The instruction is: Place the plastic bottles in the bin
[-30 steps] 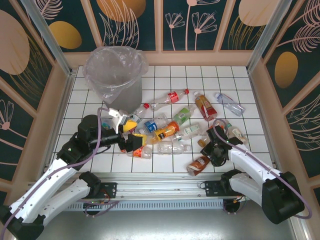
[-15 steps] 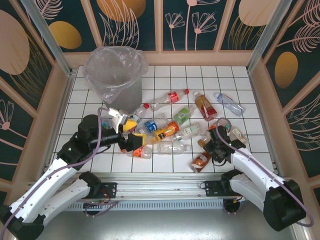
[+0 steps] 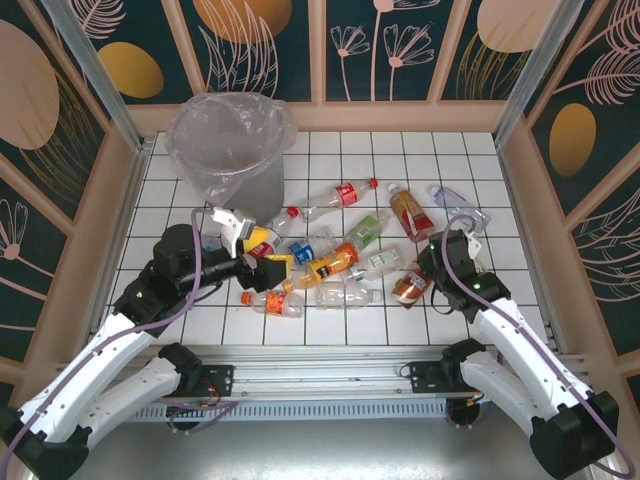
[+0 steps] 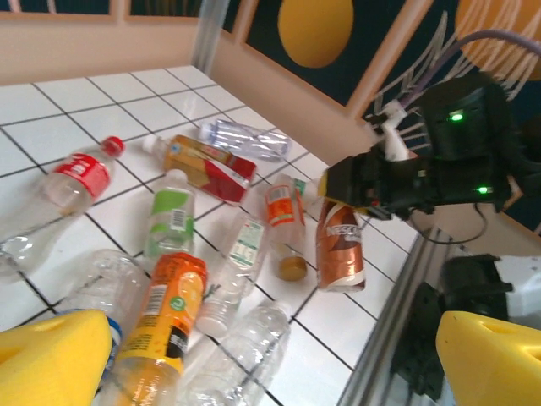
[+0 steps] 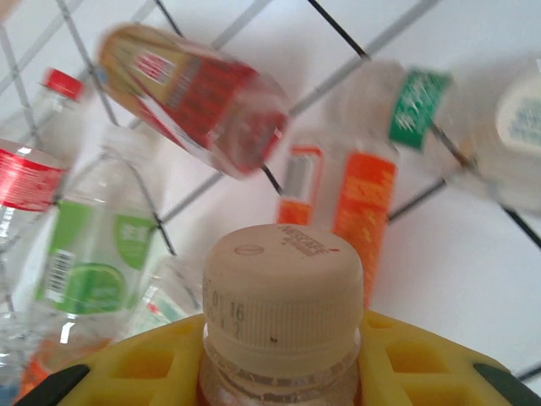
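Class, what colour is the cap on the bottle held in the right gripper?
The cap is cream; the right wrist view shows it best.

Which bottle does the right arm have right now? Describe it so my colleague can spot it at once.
On the white tiled table, go to the right end of the bottle pile, where the right gripper is shut on a bottle's neck. That is the coffee bottle: brown contents, cream cap, Nescafe label, held cap-up while its neighbours lie flat.
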`<state>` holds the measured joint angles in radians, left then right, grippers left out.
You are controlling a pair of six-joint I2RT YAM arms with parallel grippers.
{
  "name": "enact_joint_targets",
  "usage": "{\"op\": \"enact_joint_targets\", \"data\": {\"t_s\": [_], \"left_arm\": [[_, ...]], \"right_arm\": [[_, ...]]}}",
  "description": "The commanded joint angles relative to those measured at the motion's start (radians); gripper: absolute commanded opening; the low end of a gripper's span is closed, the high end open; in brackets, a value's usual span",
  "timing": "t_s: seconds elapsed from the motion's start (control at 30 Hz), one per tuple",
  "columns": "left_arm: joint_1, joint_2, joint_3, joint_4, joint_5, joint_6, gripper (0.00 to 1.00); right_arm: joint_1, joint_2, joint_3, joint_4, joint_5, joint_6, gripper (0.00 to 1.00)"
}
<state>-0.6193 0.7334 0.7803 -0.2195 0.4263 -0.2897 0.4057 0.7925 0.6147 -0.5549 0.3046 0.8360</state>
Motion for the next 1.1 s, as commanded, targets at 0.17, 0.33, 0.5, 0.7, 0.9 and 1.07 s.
{"op": "enact_joint_targets", "data": {"t_s": [0.17,0.33,0.5,0.7,0.9,1.07], "left_arm": [[-0.004,-0.075,0.001,0.002,-0.294,0.066,0.99],[-0.004,-0.141,-0.019,-0.018,-0.447,0.077,0.99],[-0.004,-0.211,-0.039,-0.009,-0.544,0.06,0.99],[-0.005,-0.266,-0.051,0.002,-0.631,0.064,0.99],[-0.004,-0.28,-0.055,0.003,-0.601,0.069,0.98],[-0.005,-0.289,-0.064,0.011,-0.57,0.073,0.98]], "right_arm": [[0.01,0.093,0.25,0.23,0.034,-0.31,0.36],[0.031,0.219,0.405,0.374,-0.026,-0.424,0.36],[0.093,0.369,0.564,0.479,-0.073,-0.535,0.37],[0.216,0.562,0.752,0.579,-0.06,-0.701,0.39],[0.325,0.775,0.987,0.607,-0.011,-0.834,0.38],[0.394,0.956,1.214,0.608,-0.018,-0.909,0.37]]}}
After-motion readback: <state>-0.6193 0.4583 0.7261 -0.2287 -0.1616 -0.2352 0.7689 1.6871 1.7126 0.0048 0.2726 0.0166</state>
